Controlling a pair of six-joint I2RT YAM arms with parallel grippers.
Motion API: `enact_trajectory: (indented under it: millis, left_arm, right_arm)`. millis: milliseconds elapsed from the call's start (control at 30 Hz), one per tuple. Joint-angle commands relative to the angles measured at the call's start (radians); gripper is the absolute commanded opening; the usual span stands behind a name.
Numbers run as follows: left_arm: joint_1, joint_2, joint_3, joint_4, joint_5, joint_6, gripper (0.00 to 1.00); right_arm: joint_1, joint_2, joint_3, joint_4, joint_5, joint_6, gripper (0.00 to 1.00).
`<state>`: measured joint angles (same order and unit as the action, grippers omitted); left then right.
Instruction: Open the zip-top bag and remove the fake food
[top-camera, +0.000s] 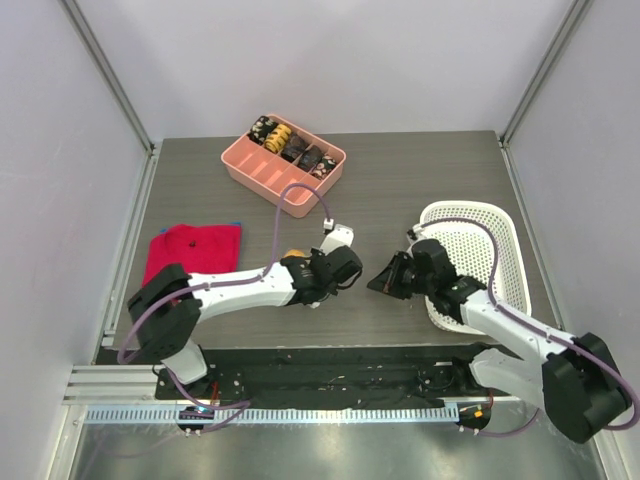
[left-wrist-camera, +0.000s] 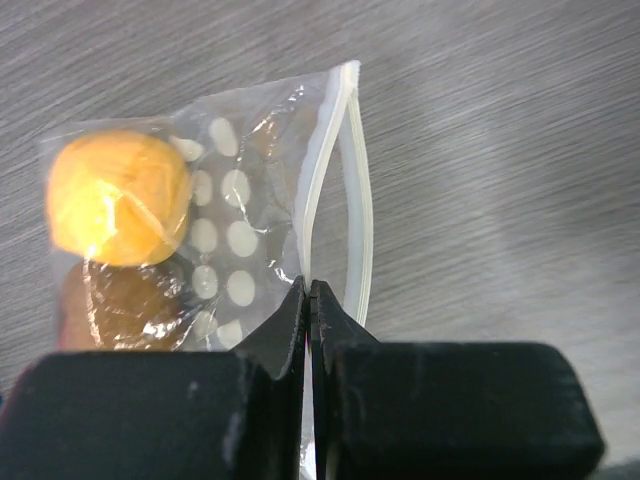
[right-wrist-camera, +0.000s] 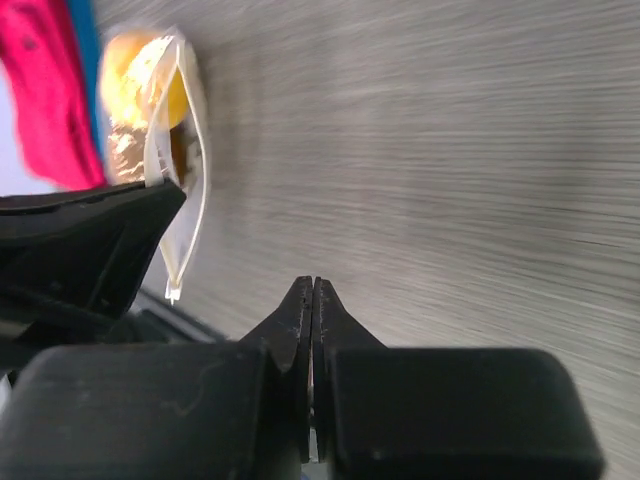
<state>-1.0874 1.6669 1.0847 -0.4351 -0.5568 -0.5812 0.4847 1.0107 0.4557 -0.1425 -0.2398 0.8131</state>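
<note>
Left end effector (left-wrist-camera: 308, 292) pinches zip-top bag (left-wrist-camera: 250, 170) strip; right end effector (right-wrist-camera: 312, 288) pressed together.

Left arm (top-camera: 230, 285) and right arm (top-camera: 510, 325) are the same build: white link shells, black joint housings, chunky black base joints. A lilac cable (top-camera: 304, 186) runs along each one, exposed at wrist and base. Left tool (left-wrist-camera: 308, 288) and right tool (right-wrist-camera: 312, 283) are matte black, with wedge fingers tapering to thin tips off a blocky black body.
</note>
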Motion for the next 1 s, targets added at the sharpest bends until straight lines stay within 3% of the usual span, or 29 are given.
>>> enact_trajectory:
  millis: [0, 300, 967]
  left_arm:
    - [-0.006, -0.094, -0.023, 0.039, 0.02, -0.058, 0.0]
    - [-0.011, -0.141, -0.019, 0.035, 0.031, -0.072, 0.0]
    - [-0.049, -0.21, 0.001, 0.026, 0.037, -0.098, 0.0]
  right_arm:
    - [0.095, 0.058, 0.02, 0.299, -0.092, 0.115, 0.01]
    - [0.198, 0.158, 0.106, 0.343, -0.001, 0.133, 0.01]
    - [0.253, 0.414, 0.184, 0.449, 0.077, 0.092, 0.01]
